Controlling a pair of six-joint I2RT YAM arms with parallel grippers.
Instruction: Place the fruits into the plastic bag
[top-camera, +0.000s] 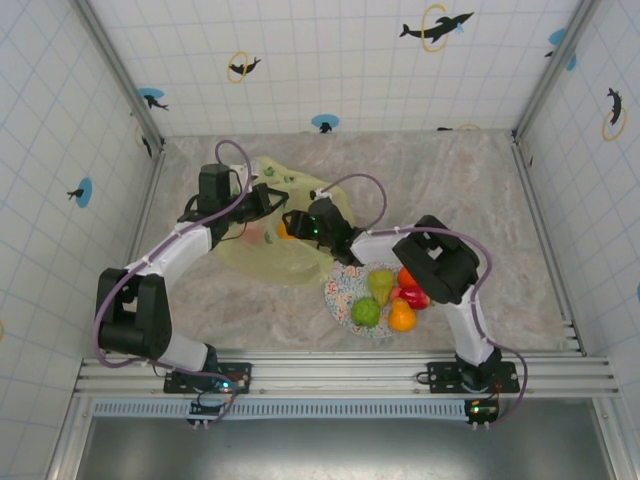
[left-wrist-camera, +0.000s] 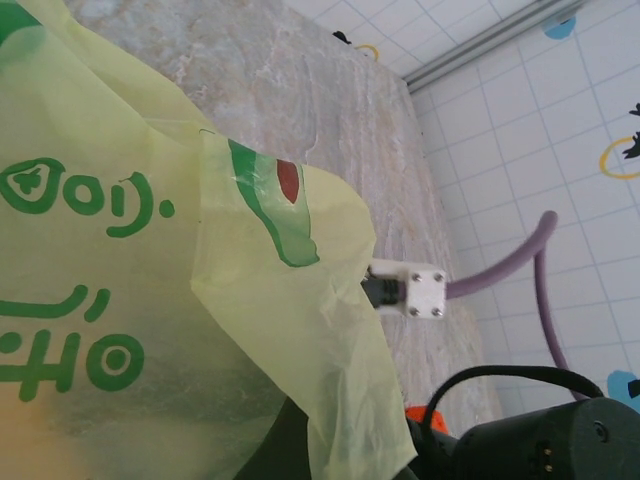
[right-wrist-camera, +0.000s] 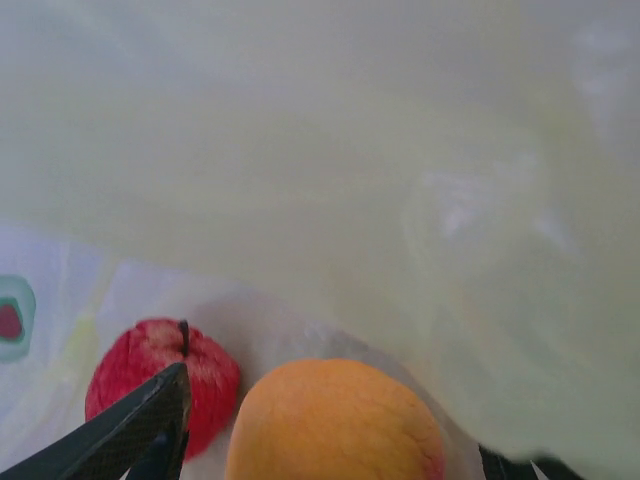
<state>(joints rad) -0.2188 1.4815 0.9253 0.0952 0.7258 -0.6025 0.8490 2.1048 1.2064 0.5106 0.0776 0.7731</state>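
Seen from above, a crinkly yellow-green plastic bag (top-camera: 290, 262) with green print lies on a marbled table (top-camera: 450, 190), and both robot arms reach to it. The left gripper (top-camera: 262, 197) sits at the bag's far edge, clenched on the thin film. In the left wrist camera the plastic bag (left-wrist-camera: 150, 300) drapes right across the lens and hides the fingers. The right gripper (top-camera: 295, 225) is pushed into the bag's mouth from the bag's right side. In the right wrist camera, inside the bag, an orange fruit (right-wrist-camera: 335, 425) lies between the dark fingers (right-wrist-camera: 140, 430), which stand clear of it on both sides, released. A red apple (right-wrist-camera: 205, 375) rests just beside the orange fruit, at one finger's tip, also inside the bag. Just beside the bag's near right corner is a speckled plate (top-camera: 338, 285) carrying more fruits: a green pear (top-camera: 381, 285), a green round fruit (top-camera: 366, 312), a second orange fruit (top-camera: 402, 317), a red fruit (top-camera: 413, 297) and a smaller orange one (top-camera: 405, 276).
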